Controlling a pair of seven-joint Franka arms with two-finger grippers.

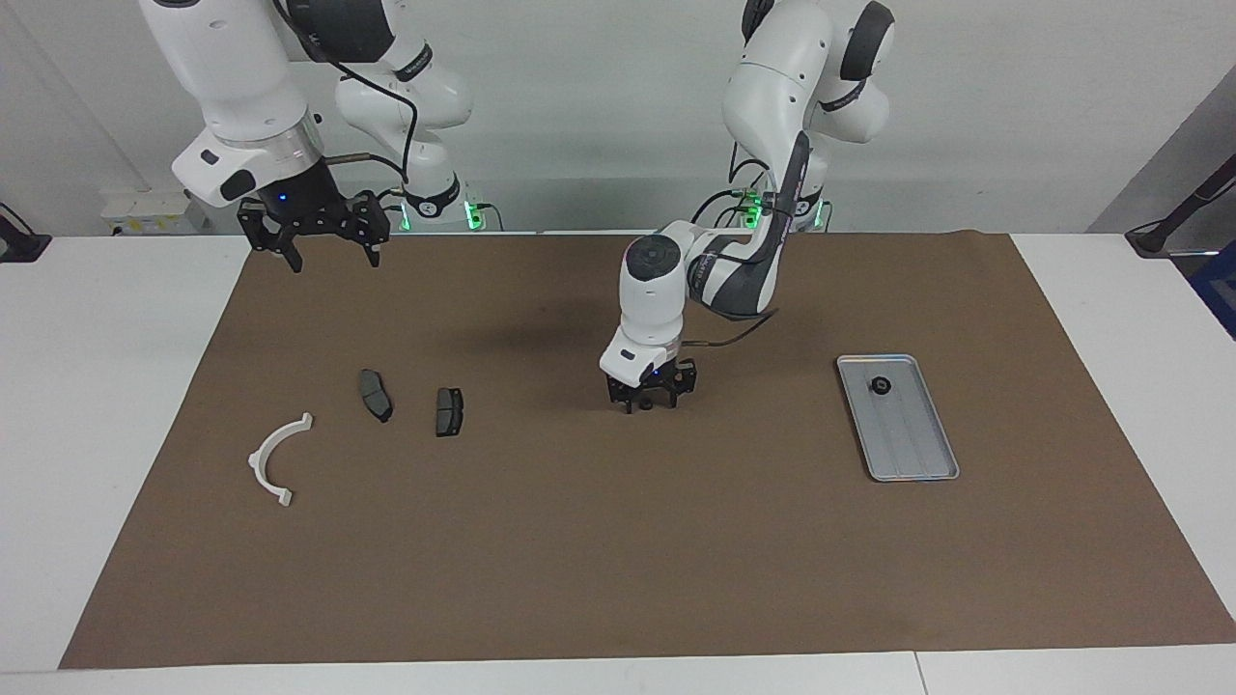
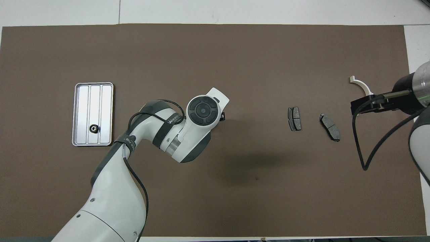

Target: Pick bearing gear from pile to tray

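- Bearing gear: one small black round piece (image 1: 880, 385) already lies in the tray (image 1: 917, 463), at the tray end nearer the robots.
- Any next gear to pick: cannot make it out; the left gripper (image 1: 649, 405) is down at the brown mat (image 1: 618, 579) and covers whatever sits under its tips. A tiny dark bit shows between the tips in the facing view; cannot tell if it is a gear or part of the fingers.
- Left gripper place: well apart from the tray, toward the right arm's end, about level with the tray's nearer end.
- Left fingers: partly drawn together; cannot tell whether they pinch anything.
- Step in hand (judged): closing on a small part at mat level.
- To do it well: keep the tips centred on the part, close fully before lifting, lift straight up, then carry over the tray and release low so it does not roll out over the low rim.
- Risk: a tiny round part can squirt sideways out of the pinch.
- Two brake pads (image 1: 375, 394) (image 1: 449, 411) and white arc piece (image 1: 277, 460): farther from the tray, toward the right arm's end; not targets.
- Right gripper (image 1: 333, 256): up in the air over the mat edge by its base, fingers spread, empty, waits.
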